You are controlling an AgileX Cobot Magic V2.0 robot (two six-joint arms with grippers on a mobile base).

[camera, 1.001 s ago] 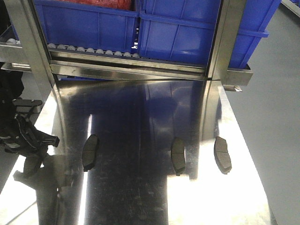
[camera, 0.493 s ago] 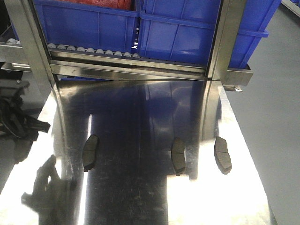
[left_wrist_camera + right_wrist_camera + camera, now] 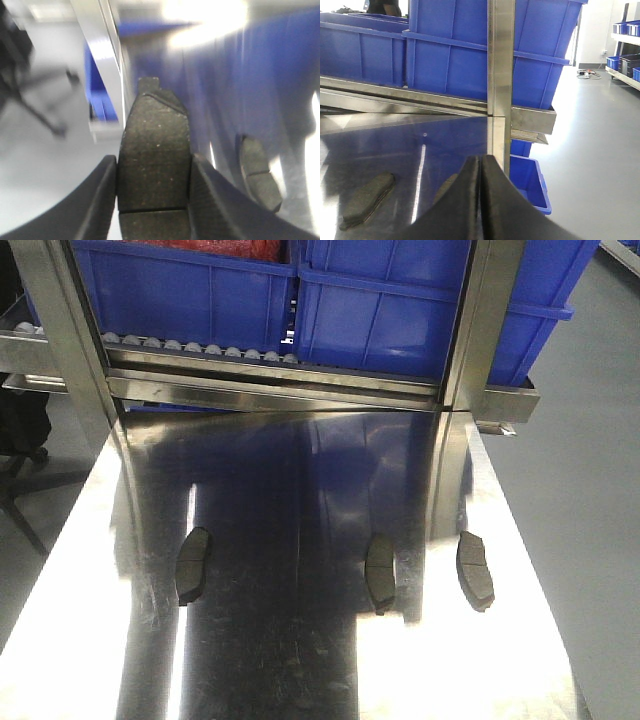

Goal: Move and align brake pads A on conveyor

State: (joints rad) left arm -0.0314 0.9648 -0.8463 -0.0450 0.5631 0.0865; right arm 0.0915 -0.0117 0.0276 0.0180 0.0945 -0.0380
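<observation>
One brake pad A (image 3: 155,150) is clamped in the left claw (image 3: 151,167); left pad (image 3: 193,565), middle pad (image 3: 380,573) and right pad (image 3: 475,570) are seen flat on the counter (image 3: 300,670). The right claw (image 3: 481,200) is pressed together. Conveyor unseen; alignment judged undone.

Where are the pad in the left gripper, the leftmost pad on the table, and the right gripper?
held pad (image 3: 155,165): left wrist view, middle of its face.
leftmost table pad (image 3: 193,565): front view, centre of its face.
right gripper (image 3: 481,161): right wrist view, between its closed fingertips.

Three flat, curved grey-brown brake pads (image 3: 380,573) lie apart in a row on the shiny steel counter (image 3: 80,620), before blue plastic bins (image 3: 200,295).
</observation>
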